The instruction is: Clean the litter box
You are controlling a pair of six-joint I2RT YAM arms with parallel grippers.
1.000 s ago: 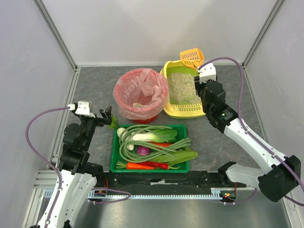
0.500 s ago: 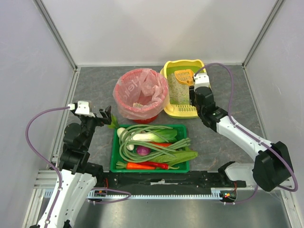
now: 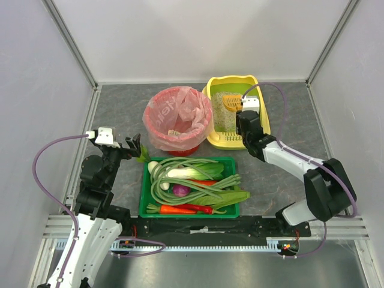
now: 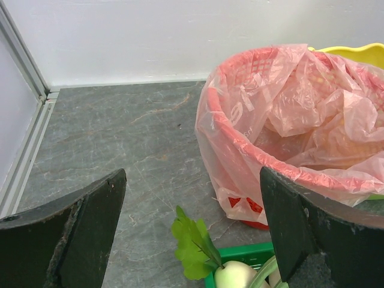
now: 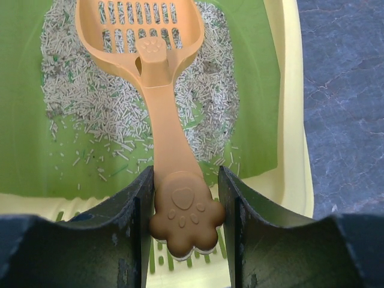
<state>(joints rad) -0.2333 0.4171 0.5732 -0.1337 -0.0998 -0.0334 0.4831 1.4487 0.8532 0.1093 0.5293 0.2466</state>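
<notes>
Litter box (image 5: 291,120): only right-wrist view shows claw (image 5: 185,191) gripping scoop (image 5: 162,111).

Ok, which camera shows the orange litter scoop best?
The right wrist view: the scoop fills the frame, slotted head over the litter, paw-shaped handle held in the right gripper. The top view shows it small. The left wrist view misses it.

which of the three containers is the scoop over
The yellow litter box, back right: the right gripper holds the orange scoop over its litter. The red bin has a pink bag, the green tray vegetables.
</notes>
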